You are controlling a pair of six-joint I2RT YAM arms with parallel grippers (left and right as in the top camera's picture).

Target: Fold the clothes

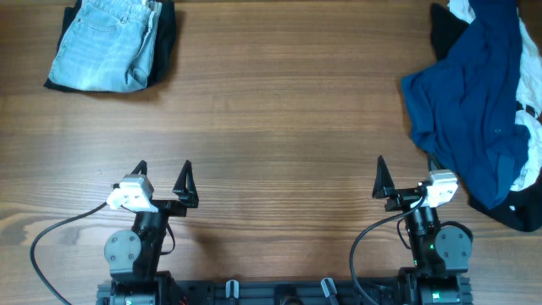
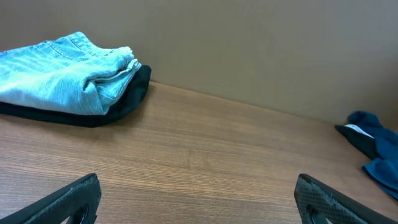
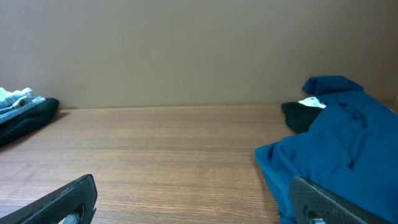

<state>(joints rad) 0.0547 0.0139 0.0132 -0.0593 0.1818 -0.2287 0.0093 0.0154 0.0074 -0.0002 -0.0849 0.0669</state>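
The clothes, a deep-blue shirt (image 1: pixel 474 110), lie crumpled in a heap at the table's right side, partly over white and black garments. The shirt also shows in the right wrist view (image 3: pixel 348 143), close ahead and to the right, and its edge shows at the far right of the left wrist view (image 2: pixel 379 155). My left gripper (image 1: pixel 163 171) (image 2: pixel 199 202) stands open over bare wood near the front edge, far from the shirt. My right gripper (image 1: pixel 405 174) (image 3: pixel 196 202) is open too, nothing between its fingers; its right finger (image 3: pixel 320 199) is just left of the shirt's near edge.
Folded pale jeans (image 1: pixel 106 42) (image 2: pixel 62 71) rest on a black garment (image 2: pixel 130 96) at the back left. White (image 1: pixel 529 144) and black cloth (image 3: pixel 295 115) lie under the shirt at the right edge. The wooden table (image 1: pixel 271 110) stretches between the two piles.
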